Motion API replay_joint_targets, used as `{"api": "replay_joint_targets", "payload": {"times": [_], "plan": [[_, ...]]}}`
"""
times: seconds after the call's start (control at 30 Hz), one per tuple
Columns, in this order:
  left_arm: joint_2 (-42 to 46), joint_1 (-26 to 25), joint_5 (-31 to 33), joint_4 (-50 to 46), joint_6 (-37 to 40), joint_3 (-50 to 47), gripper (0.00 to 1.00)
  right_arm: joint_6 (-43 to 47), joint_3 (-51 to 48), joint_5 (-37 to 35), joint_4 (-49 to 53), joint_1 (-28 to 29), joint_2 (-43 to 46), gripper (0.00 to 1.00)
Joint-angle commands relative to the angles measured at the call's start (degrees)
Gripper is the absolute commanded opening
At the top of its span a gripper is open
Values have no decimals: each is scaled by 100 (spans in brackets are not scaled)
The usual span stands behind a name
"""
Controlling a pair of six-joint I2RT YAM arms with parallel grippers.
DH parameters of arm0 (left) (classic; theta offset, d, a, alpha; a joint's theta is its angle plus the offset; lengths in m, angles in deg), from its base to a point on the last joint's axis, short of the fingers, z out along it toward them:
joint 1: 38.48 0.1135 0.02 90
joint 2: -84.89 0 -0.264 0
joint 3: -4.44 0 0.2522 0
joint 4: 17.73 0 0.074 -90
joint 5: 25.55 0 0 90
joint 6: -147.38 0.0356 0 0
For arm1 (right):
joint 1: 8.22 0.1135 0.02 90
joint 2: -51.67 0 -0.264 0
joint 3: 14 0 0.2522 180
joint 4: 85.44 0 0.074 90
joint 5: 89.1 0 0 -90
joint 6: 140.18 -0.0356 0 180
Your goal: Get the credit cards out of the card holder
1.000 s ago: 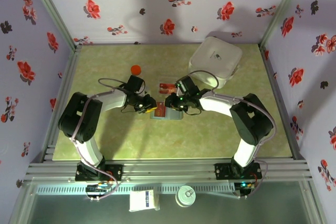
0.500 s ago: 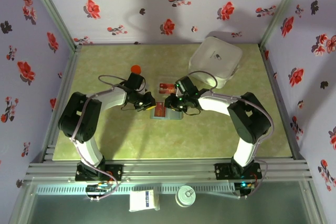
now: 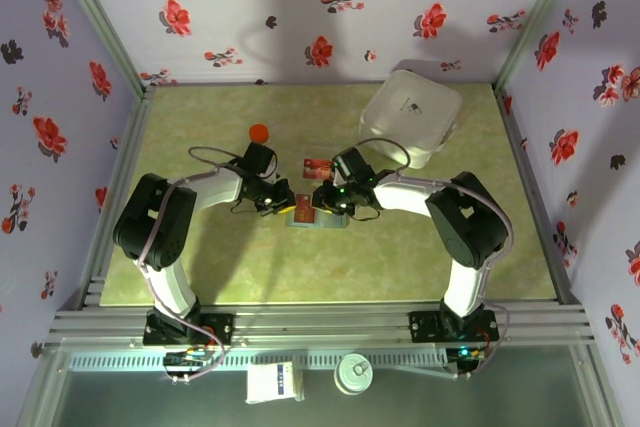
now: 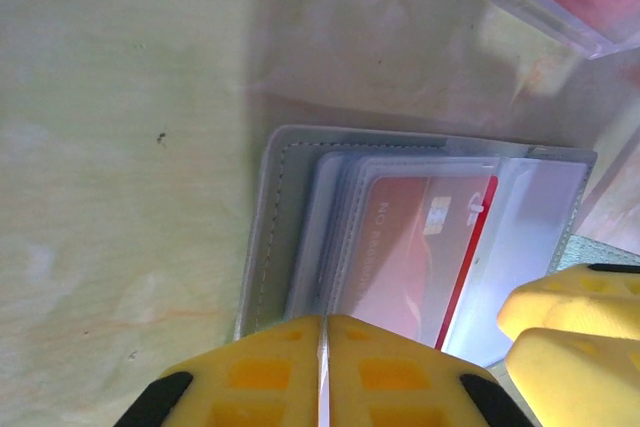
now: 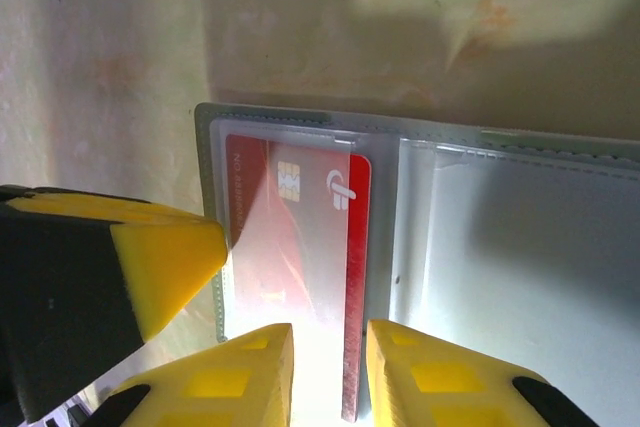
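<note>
— Since the pale green flat table mat [image 3: 250, 277] carries everything, what is the biggest thing on it?

— That is the large white rounded plastic case [image 3: 410, 115]. It sits at the far right corner, well apart from both wrists.

— And where is the task's thing?

— The small flat grey-blue bifold card holder [image 3: 303, 217] lies open near the middle of the mat, between the two wrists. Clear plastic sleeves [image 5: 500, 247] cover its panels.

— Is anything beside it?

— A clear rectangular plastic box [image 3: 318, 165] with something red inside lies just beyond the holder.

— What about the cards?

— A thin red rectangular credit card [image 5: 300, 237] with a chip sits inside a sleeve on one panel. In the left wrist view, paler edges are stacked beside it, and I cannot tell what they are.

— How do the jaws stand?

— The left gripper [image 4: 322, 367] has its yellow fingers pressed together at the holder's left edge. Whether they nip a sleeve, I cannot tell. The right gripper [image 5: 328, 377] has its fingers slightly apart, with the red card's edge showing in the gap. I see no clear grip on it.

— And the smallest thing?

— A small round orange disc [image 3: 259, 132] lies beyond the left wrist, apart from the holder.
</note>
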Motion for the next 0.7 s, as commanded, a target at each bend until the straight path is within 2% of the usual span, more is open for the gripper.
{"api": "replay_joint_targets", "payload": {"times": [0.0, 0.17, 0.67], "plan": [[-7, 30, -95, 15, 8, -74, 8, -116, 146, 142, -226, 55, -122, 24], [-11, 26, -100, 21, -2, -90, 8, -129, 184, 198, -314, 55, -207, 20], [17, 25, -83, 9, -32, -160, 6, 0, 266, 111, -157, 55, -407, 20]]}}
